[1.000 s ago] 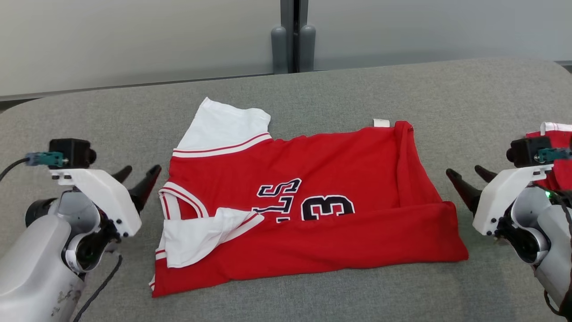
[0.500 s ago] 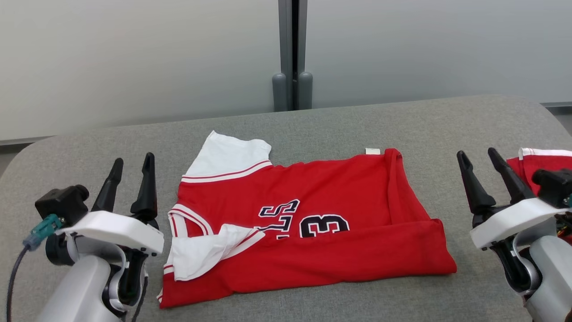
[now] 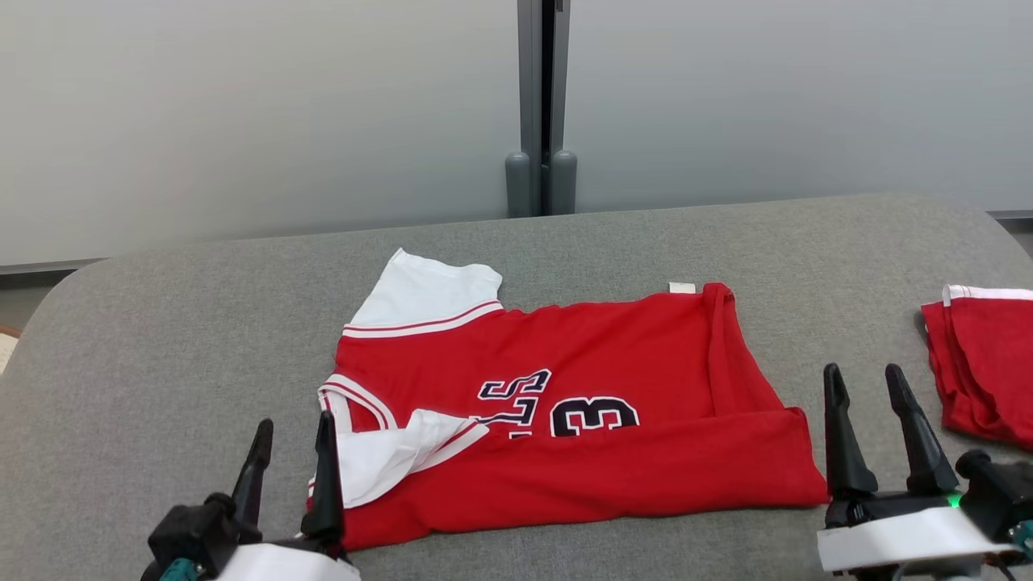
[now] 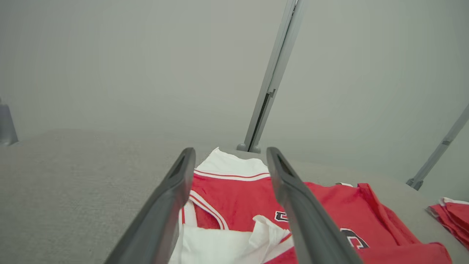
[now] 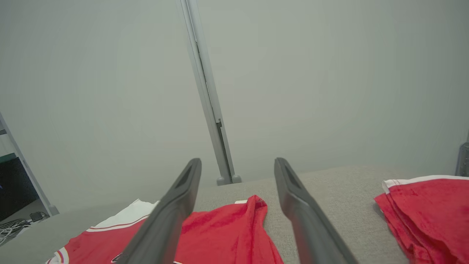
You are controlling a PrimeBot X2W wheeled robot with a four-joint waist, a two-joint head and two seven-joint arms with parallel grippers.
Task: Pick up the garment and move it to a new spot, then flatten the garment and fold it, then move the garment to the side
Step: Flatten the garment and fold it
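**Left gripper** (image 3: 294,420): found at the near left of the head view. The fingers are pointed away from the robot and spread apart, and nothing is held between them. The right finger is seen across the garment's near-left corner; whether cloth is touched cannot be told.

**Right gripper** (image 3: 863,369): found at the near right. The fingers are spread apart and empty. It is placed just past the garment's right edge, between it and a folded red cloth (image 3: 984,379).

**Garment** (image 3: 597,420): a red jersey with white sleeves, laid near the middle of the grey padded table (image 3: 161,339). The near long edge is folded up over the body, so the dark lettering is partly covered. One white sleeve (image 3: 387,456) is turned over at the near left and the other is spread flat at the far left. A small white label (image 3: 682,287) is seen at the far edge.

**Folded red cloth**: white-trimmed, set at the table's right edge, well apart from the jersey.

**Background**: pale wall panels (image 3: 242,105), joined by a grey post (image 3: 542,97).
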